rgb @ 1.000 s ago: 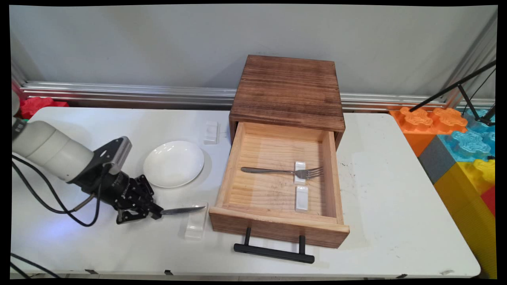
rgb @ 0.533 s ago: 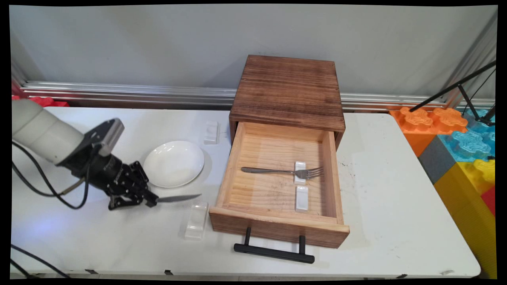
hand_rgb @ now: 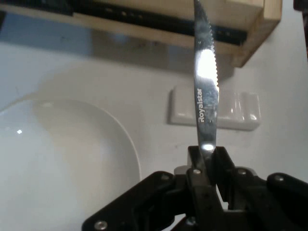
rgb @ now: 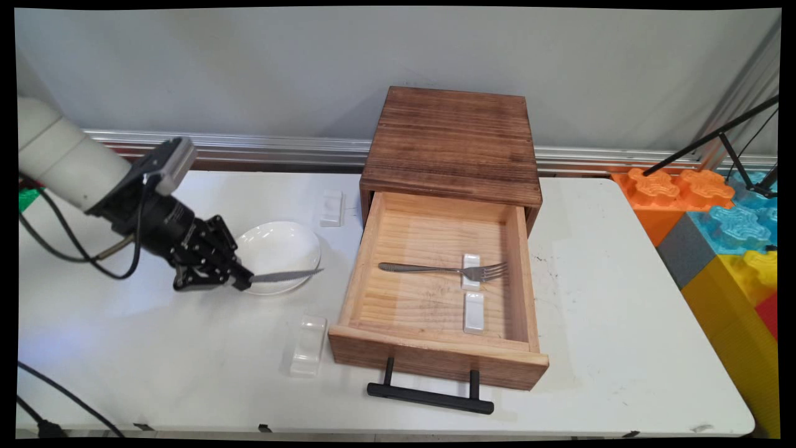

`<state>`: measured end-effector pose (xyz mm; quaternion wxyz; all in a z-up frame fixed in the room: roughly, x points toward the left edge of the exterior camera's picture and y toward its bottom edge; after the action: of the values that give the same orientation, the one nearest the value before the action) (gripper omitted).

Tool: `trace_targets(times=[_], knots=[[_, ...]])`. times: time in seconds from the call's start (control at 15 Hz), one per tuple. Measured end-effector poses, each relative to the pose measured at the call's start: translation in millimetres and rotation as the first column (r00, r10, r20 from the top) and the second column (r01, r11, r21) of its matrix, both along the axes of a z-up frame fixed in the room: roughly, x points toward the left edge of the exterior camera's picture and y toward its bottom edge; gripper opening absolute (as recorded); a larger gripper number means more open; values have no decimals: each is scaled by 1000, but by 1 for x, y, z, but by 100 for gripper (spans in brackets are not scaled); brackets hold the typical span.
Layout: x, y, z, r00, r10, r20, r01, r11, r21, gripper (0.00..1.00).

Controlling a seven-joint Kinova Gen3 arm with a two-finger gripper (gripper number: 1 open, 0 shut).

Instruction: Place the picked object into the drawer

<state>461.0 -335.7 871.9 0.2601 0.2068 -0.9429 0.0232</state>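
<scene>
You are gripping the serrated steel table knife firmly by its handle in the black two-finger gripper, carrying it above the round white plate's near rim; keep the blade level, facing the open wooden drawer

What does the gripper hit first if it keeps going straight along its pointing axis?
Probably the table or the plate: the gripper, shut on the knife, points steeply down, and only the blade sticks out toward the drawer. Height is unclear.
</scene>
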Motion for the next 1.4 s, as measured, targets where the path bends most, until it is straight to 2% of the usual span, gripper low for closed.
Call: trace_targets(times=[0.33,0.93,1.4], knots=[[-18,-23,21,1000,-18,-5,18,1000,0,0],[-62,-67,36,999,-34,-19,34,999,19,0],[-102,-101,45,998,-50,-41,52,997,58,0]])
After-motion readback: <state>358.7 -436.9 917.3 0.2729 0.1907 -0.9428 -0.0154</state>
